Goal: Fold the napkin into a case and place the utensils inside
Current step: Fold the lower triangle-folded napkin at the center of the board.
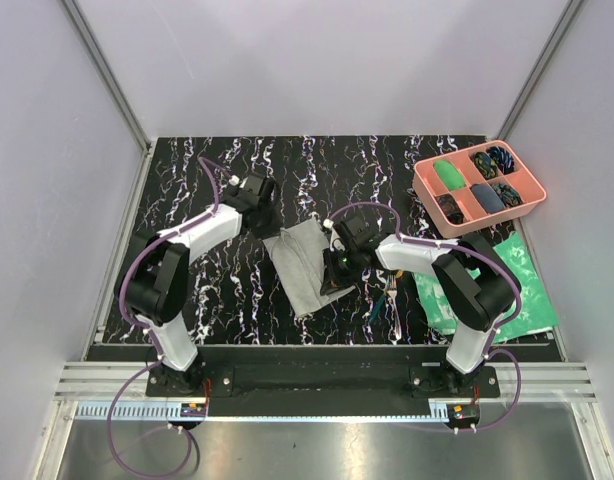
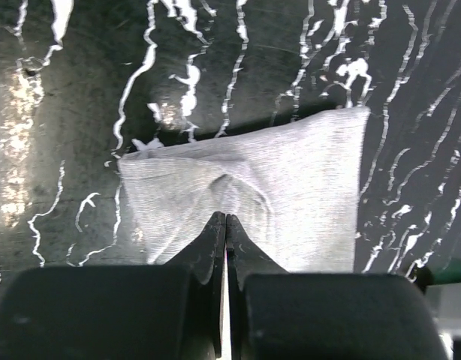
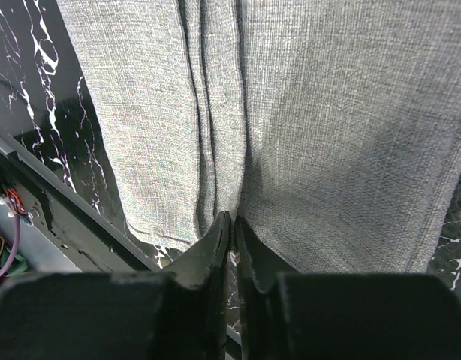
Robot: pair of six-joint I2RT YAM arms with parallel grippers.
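The grey napkin (image 1: 299,262) lies partly folded on the black marbled table, a narrow strip running toward the near edge. My left gripper (image 1: 262,222) is shut and empty just above the napkin's far left edge; in the left wrist view the cloth (image 2: 290,187) puckers near the closed gripper (image 2: 226,219). My right gripper (image 1: 337,268) is shut on the napkin's right side; in the right wrist view the cloth (image 3: 328,112) creases into folds at the closed gripper (image 3: 232,219). The utensils (image 1: 392,293) lie on the table to the right of the napkin, under my right arm.
A pink compartmented tray (image 1: 533,194) with dark and green items stands at the back right. A green-and-white mottled sheet (image 1: 517,285) lies at the right, partly under my right arm. The table's near edge and black rail (image 3: 50,202) are close to the napkin's lower end.
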